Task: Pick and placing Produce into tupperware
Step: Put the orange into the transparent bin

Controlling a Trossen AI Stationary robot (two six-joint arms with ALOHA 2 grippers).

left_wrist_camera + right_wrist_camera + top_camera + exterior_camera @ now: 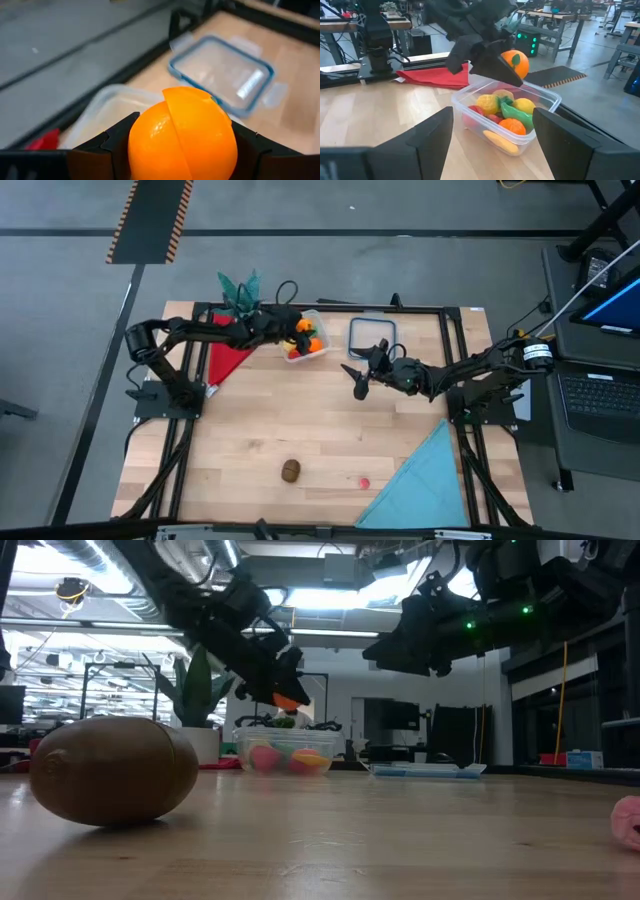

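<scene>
The left gripper [492,62] hangs just above the tupperware [512,127] at the table's far side, jaws clenched on an orange [182,135], held high enough to clear the rim and the produce already heaped inside. The right gripper [362,380] waits to the right of the tupperware with fingers spread and nothing between them, out of the drop path. A brown fruit [290,470] and a small pink piece [365,481] lie well apart at the near edge, likely next.

Non-task items on the wooden table [320,430]

Clear lid with blue-grey rim [369,334] lies flat near far edge. Red cloth [228,356] far left; light blue cloth [425,480] near right corner. Green potted plant [238,288] at far-left edge.
</scene>
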